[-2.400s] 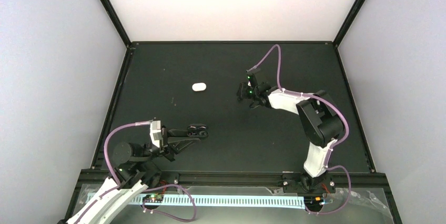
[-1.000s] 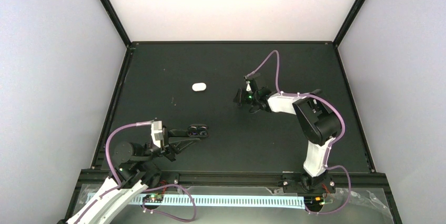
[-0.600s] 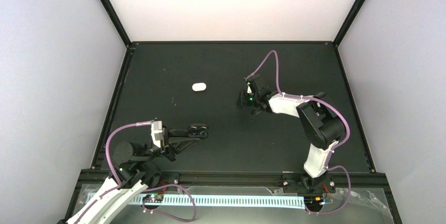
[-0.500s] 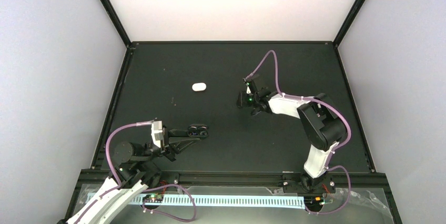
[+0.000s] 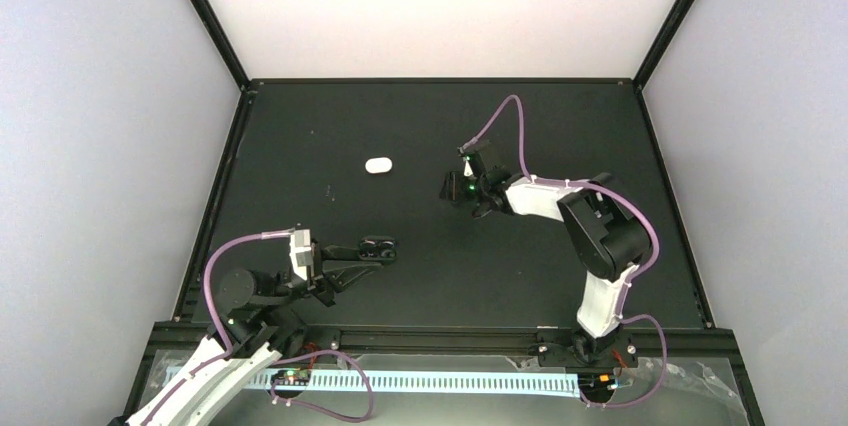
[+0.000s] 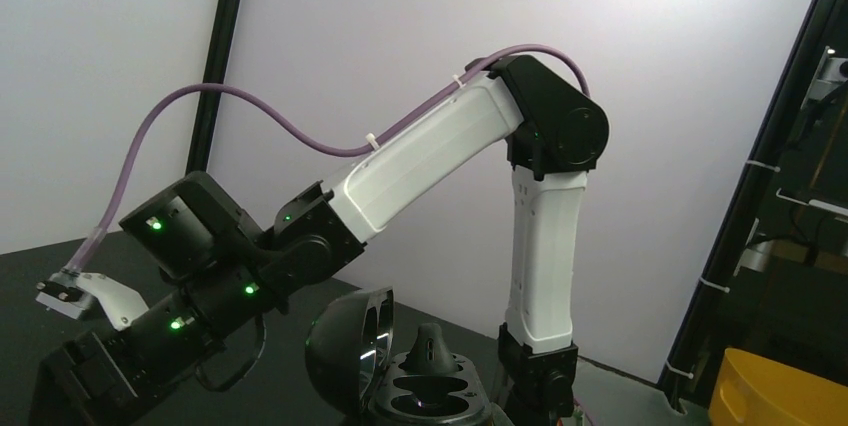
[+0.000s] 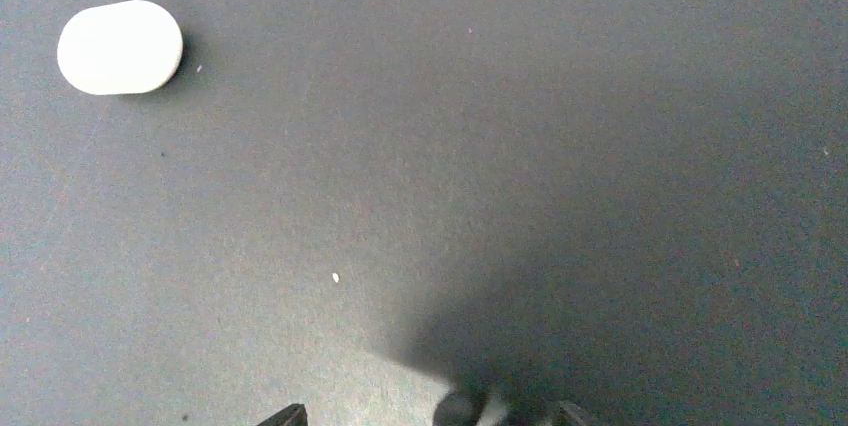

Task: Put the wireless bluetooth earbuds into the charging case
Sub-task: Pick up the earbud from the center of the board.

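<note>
Left side, top view: left gripper (image 5: 371, 249) low near the table's (image 5: 300, 126) front edge, jaws clamped narrow on the black charging case (image 5: 379, 244).

Left wrist view adds what the top view cannot show: the case's lid (image 6: 352, 354) stands open, and one dark earbud (image 6: 430, 342) sits upright in a well.

Centre: white case (image 5: 377, 165) lies closed and alone on the table.

Right: right gripper (image 5: 452, 189) hovers well apart from the white case. In its wrist view the fingertips (image 7: 288, 414) stand wide apart. A small dark object (image 7: 482, 409) sits between them at the frame edge, too cut off to identify.
</note>
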`<act>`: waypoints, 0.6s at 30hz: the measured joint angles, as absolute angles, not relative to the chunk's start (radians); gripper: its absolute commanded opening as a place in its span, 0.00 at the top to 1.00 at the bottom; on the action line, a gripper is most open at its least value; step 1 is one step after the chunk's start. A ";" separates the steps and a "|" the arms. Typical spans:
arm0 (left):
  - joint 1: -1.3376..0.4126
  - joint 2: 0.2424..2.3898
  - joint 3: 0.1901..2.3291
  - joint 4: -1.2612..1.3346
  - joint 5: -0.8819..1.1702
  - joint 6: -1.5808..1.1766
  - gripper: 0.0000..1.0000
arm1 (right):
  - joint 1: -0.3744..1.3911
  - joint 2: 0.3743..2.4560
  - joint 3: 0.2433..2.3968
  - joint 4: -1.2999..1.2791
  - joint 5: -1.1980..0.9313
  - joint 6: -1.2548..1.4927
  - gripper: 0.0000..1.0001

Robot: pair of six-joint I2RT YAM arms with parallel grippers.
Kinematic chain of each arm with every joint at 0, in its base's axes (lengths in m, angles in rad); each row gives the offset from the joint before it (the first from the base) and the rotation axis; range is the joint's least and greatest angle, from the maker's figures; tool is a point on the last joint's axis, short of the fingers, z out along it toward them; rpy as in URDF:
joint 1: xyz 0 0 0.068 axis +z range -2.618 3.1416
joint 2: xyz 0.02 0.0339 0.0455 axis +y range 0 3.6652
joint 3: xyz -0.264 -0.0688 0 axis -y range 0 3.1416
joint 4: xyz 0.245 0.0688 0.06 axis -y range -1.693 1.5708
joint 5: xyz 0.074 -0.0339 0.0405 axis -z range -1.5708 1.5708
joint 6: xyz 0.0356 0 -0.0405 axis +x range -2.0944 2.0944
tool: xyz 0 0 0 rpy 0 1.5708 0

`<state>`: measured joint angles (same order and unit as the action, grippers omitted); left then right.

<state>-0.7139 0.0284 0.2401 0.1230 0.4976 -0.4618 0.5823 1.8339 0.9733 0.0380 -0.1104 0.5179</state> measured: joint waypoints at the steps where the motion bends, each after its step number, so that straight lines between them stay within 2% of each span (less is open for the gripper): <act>1: -0.714 0.028 0.240 0.120 0.498 -0.462 0.98 | 0.582 1.842 0.985 0.038 -0.110 0.520 0.36; 7: -0.714 0.020 0.240 0.108 0.497 -0.456 0.98 | 0.581 1.888 1.040 0.039 -0.122 0.519 0.37; 18: -0.714 0.019 0.241 0.103 0.497 -0.447 0.98 | 0.583 1.874 1.000 0.080 -0.173 0.527 0.40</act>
